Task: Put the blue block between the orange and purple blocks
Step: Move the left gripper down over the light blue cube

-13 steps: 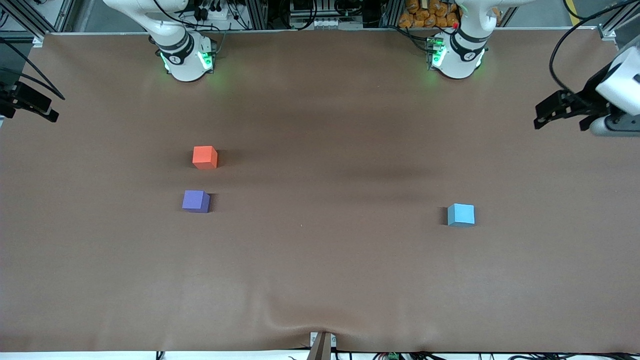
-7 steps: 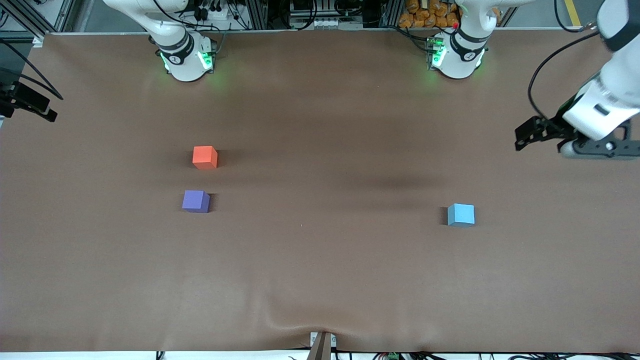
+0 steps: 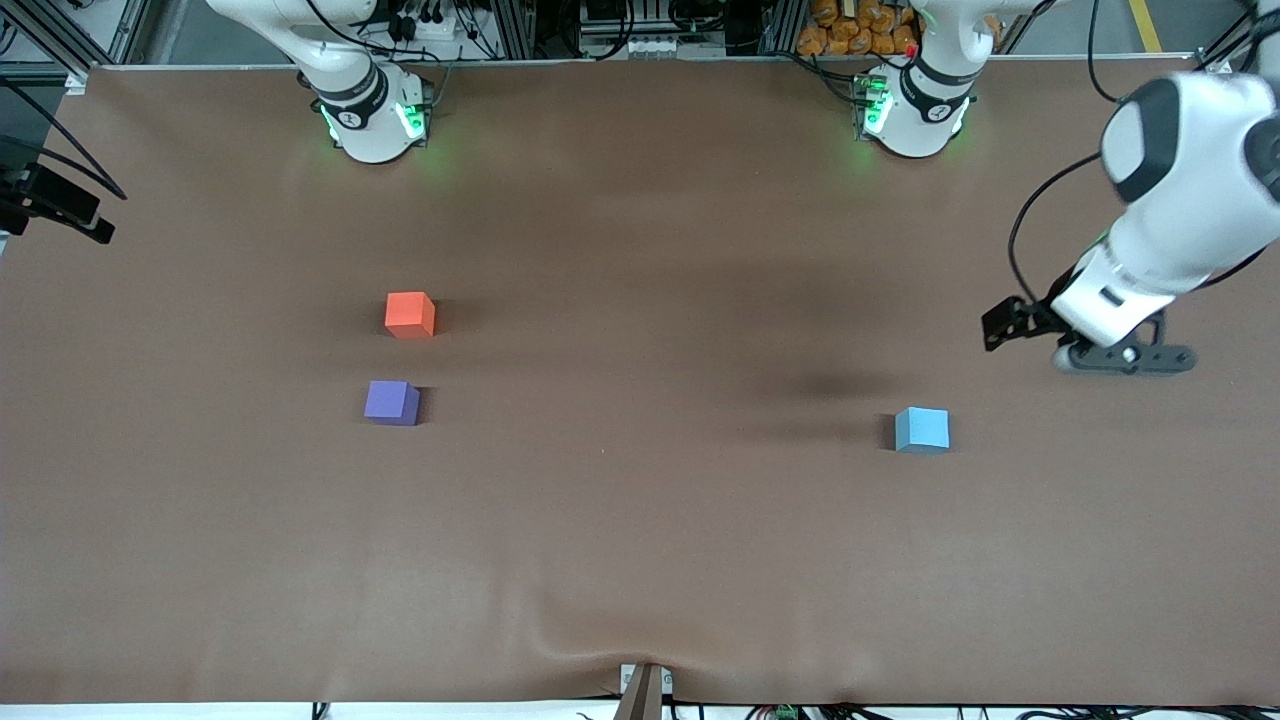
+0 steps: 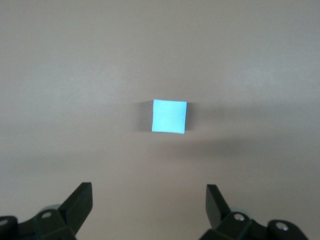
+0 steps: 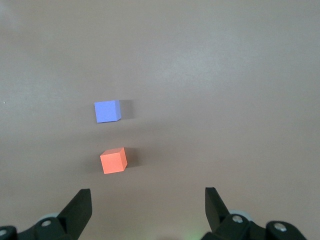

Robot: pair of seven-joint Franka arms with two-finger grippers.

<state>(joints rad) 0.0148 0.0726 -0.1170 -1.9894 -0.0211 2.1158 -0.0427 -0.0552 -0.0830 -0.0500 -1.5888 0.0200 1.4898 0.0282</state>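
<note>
The left pincer (image 3: 1010, 325) is up over the table (image 3: 640, 540) with its fingers wide and nothing in them; the right pincer (image 5: 147, 212) waits, wide too. The blue block (image 3: 922, 429) sits just past the left pincer's tips, toward the middle. The gap between the orange block (image 3: 409, 314) and the purple block (image 3: 391, 402) looks tight, so I think a crooked grab could bump them.

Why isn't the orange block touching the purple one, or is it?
Apart. The front view shows bare table between the orange block and the purple block; the right wrist view shows that gap too.
</note>
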